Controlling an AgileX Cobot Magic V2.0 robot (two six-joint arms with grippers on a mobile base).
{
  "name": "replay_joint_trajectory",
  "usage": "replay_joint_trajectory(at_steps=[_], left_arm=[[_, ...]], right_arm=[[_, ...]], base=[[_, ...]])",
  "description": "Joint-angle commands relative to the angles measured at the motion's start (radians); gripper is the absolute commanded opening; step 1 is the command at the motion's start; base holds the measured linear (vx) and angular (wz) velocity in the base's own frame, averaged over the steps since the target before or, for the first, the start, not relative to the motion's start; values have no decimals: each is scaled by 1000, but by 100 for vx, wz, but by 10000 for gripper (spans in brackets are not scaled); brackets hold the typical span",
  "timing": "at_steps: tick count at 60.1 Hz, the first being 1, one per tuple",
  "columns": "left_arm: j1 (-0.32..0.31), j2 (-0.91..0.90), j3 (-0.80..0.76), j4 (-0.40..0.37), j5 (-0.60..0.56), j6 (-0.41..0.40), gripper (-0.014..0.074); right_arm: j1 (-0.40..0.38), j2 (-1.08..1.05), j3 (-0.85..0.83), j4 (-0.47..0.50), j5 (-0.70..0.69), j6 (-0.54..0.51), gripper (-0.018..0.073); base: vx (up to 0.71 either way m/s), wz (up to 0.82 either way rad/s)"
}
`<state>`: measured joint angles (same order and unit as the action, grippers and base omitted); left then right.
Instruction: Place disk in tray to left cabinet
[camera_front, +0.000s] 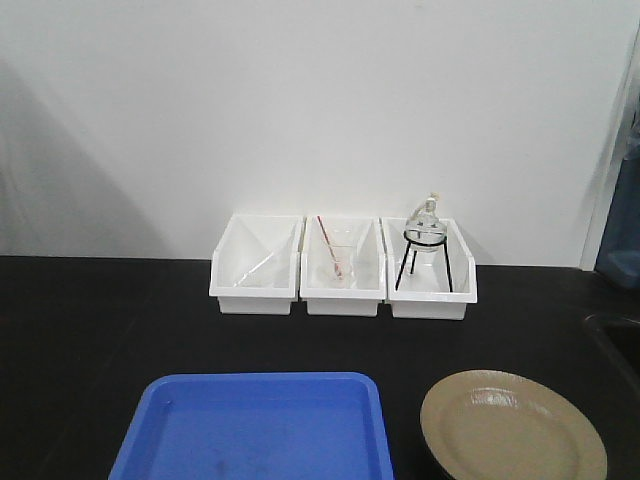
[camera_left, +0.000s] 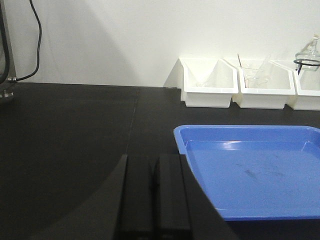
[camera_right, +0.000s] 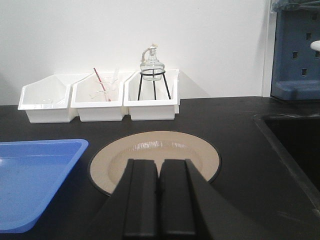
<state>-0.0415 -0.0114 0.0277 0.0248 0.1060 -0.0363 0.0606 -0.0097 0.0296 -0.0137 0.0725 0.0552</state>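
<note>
The tan disk (camera_front: 512, 428) with a thin black rim lies flat on the black counter at the front right, just right of the empty blue tray (camera_front: 255, 430). In the right wrist view the disk (camera_right: 150, 152) lies directly ahead of my right gripper (camera_right: 159, 165), which is shut and empty, with the tray's corner (camera_right: 35, 170) to its left. My left gripper (camera_left: 152, 162) is shut and empty, well above the counter just left of the tray (camera_left: 250, 170). The left cabinet is out of view.
Three white bins (camera_front: 343, 268) stand in a row against the back wall; the middle holds a glass beaker with a red rod, the right a glass flask on a black tripod (camera_front: 424, 245). A sink edge (camera_right: 295, 145) lies at the right. A cable (camera_left: 30, 45) hangs at the far left.
</note>
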Motion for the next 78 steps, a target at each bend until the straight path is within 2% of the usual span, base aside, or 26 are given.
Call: replay_joint_trajectory(at_steps=[1, 52, 69, 78], left_arm=[[-5, -6, 19, -2, -82, -4, -6], [-5, -6, 19, -2, -84, -4, -6], [-5, -6, 16, -3, -159, -9, -6], [-5, -6, -30, -11, -283, -10, -6]], right_arm=[[-1, -13, 21, -9, -82, -8, -6], [-1, -13, 21, -9, -84, -8, -6], [-1, -13, 21, -9, -129, -8, -6], [-1, -12, -3, 3, -267, 0, -3]], base=[[0, 0], [0, 0], [0, 0], [0, 0]])
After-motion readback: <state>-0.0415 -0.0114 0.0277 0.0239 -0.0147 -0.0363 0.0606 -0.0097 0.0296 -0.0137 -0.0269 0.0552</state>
